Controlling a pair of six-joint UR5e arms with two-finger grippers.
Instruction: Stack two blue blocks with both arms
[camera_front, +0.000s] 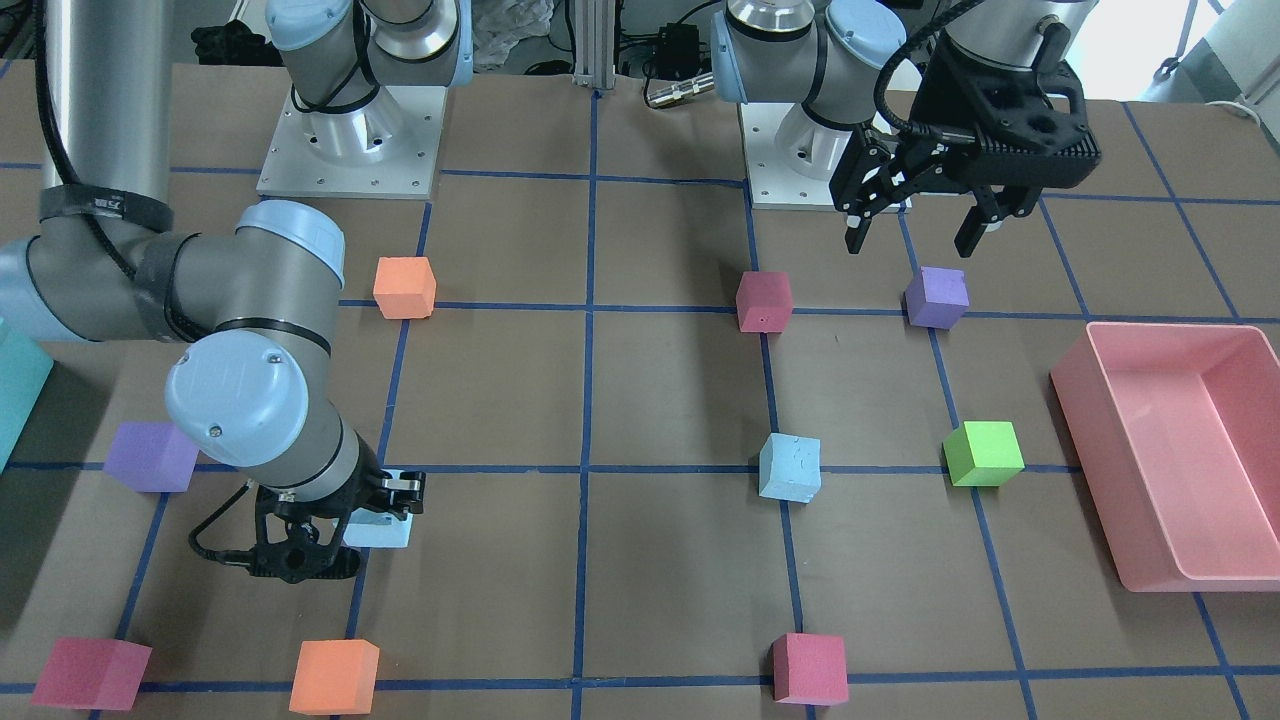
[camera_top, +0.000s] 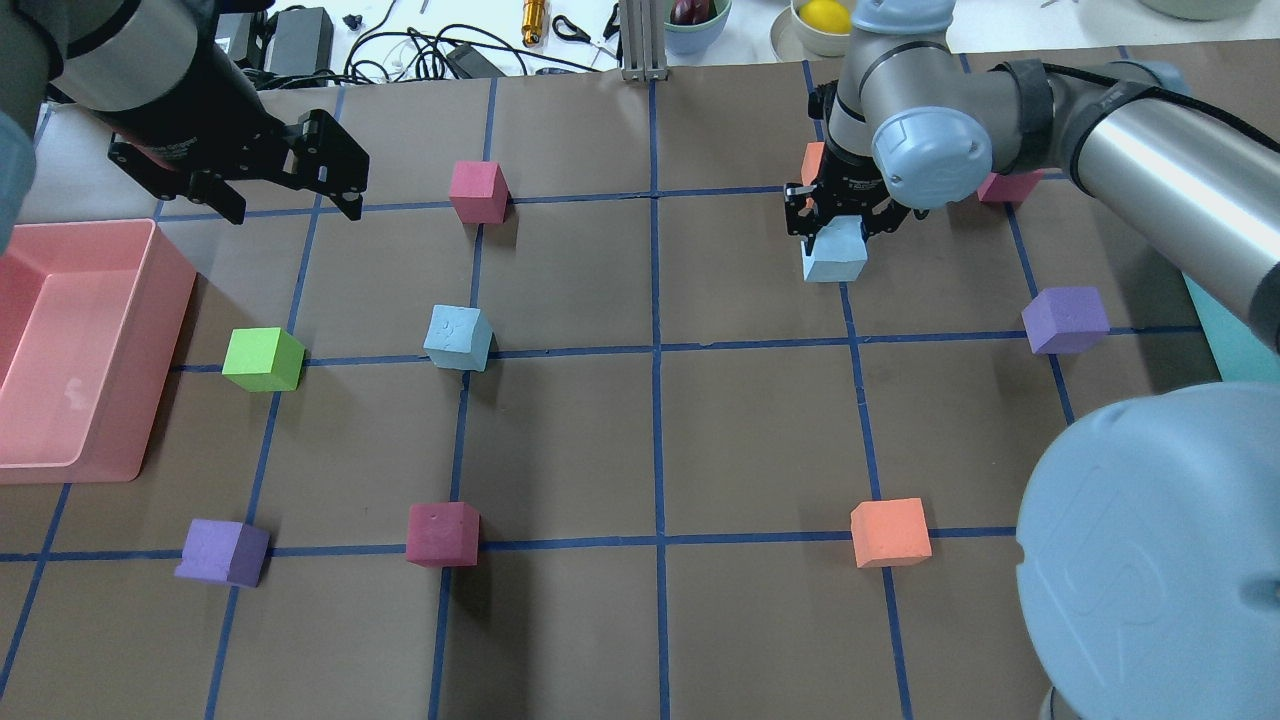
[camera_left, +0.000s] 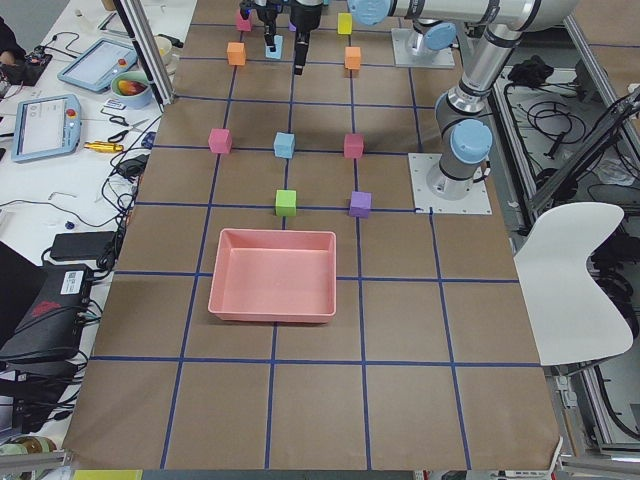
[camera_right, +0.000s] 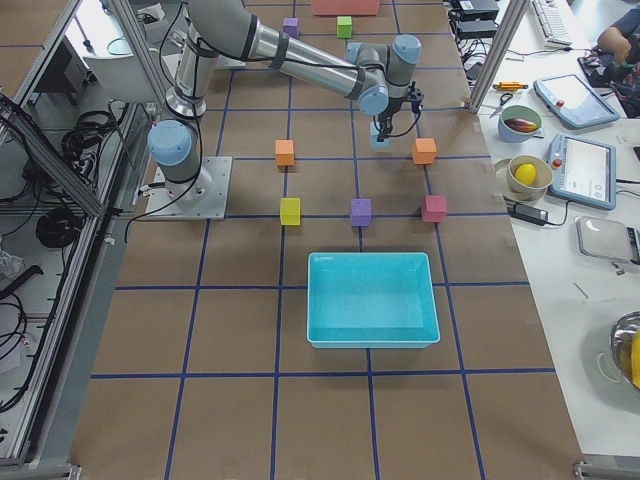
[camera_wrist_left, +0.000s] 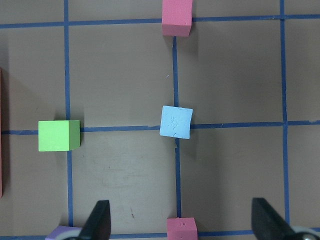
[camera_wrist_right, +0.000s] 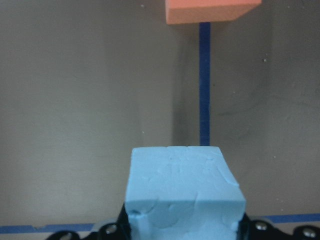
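Jaws of the left gripper (camera_top: 293, 195) hang wide apart, holding nothing, near the pink bin (camera_top: 170, 330), where nothing shows inside. The free blue block (camera_top: 458, 338) sits on the counter (camera_top: 750, 450). The right gripper (camera_top: 838, 222) pinches the held blue block (camera_top: 835, 255). This soft foam may twist, land off-centre and topple. The teal bin (camera_right: 372, 343) likewise shows nothing inside.
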